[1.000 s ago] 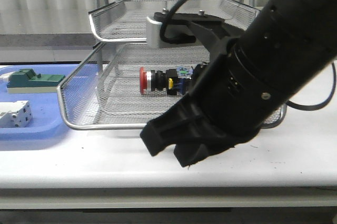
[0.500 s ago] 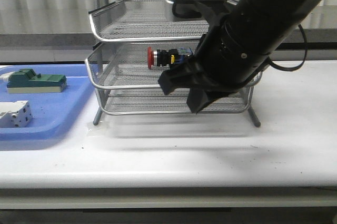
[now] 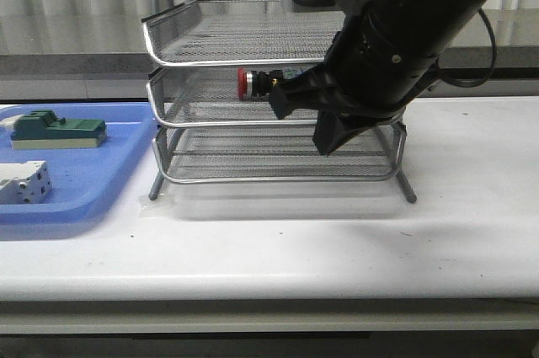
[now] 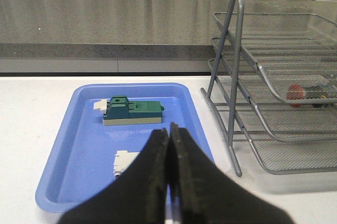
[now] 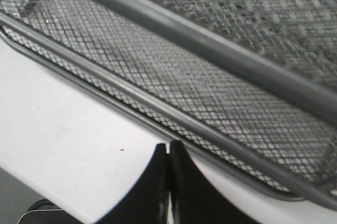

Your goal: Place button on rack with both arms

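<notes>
The button (image 3: 251,82) lies on its side on the middle tier of the silver wire rack (image 3: 202,46), red cap to the left. It also shows in the left wrist view (image 4: 304,92), inside the rack (image 4: 247,60). My right gripper (image 3: 322,126) is shut and empty, just in front of the rack's right half, its arm hiding that part. In the right wrist view the shut gripper (image 5: 168,146) hovers over the table beside the rack's lowest rim (image 5: 158,109). My left gripper (image 4: 169,129) is shut and empty above the blue tray.
A flat blue tray (image 3: 80,200) left of the rack holds a green block (image 3: 55,129) and a white terminal block (image 3: 25,183). In the left wrist view the tray (image 4: 79,145) holds the green block (image 4: 131,111) and the white block (image 4: 125,161).
The tier holding the button has moved back, from jutting out at the front into line with the other tiers. My right arm has moved back and up with it.
</notes>
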Motion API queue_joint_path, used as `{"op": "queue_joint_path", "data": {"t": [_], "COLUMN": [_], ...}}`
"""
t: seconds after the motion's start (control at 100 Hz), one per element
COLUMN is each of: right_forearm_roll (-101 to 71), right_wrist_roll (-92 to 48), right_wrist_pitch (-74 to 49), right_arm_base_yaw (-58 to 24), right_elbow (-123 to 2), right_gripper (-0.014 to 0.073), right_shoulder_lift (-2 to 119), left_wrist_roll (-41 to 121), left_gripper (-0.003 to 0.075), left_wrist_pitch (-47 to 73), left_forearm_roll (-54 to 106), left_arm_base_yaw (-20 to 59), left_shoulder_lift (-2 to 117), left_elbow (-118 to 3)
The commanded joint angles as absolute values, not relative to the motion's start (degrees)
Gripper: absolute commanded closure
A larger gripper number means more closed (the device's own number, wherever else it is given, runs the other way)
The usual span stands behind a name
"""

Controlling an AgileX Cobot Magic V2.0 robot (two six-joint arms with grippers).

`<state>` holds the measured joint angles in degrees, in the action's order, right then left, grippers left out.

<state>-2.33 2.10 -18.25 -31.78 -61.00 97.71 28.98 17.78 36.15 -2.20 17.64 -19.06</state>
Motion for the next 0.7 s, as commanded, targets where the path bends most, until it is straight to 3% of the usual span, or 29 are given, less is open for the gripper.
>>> {"op": "queue_joint_path", "data": {"t": [0.0,0.29,0.69], "right_forearm_roll": [-1.7,1.1,2.7], "right_wrist_roll": [1.6,1.6,1.7], "right_wrist_pitch": [-17.7,-22.7,-23.2], "right_arm_base_yaw": [-31.7,-29.1,-15.0], "right_elbow": [-62.9,-62.3,-49.2], "right_gripper": [0.0659,0.0659,0.0659], "right_shoulder_lift": [92.5,82.4,60.0], "left_wrist_roll": [28.4,28.4,28.4], "left_gripper": [0.0741,0.0741,0.0741], "left_wrist_pitch": [13.6,13.6,13.6], "left_forearm_roll": [37.5,37.5,37.5], "left_arm_base_yaw": [-2.3,-2.3,-2.3], "left_shoulder_lift": [18.1,18.1,18.1], "left_elbow": [-20.7,-20.7,-20.7]}}
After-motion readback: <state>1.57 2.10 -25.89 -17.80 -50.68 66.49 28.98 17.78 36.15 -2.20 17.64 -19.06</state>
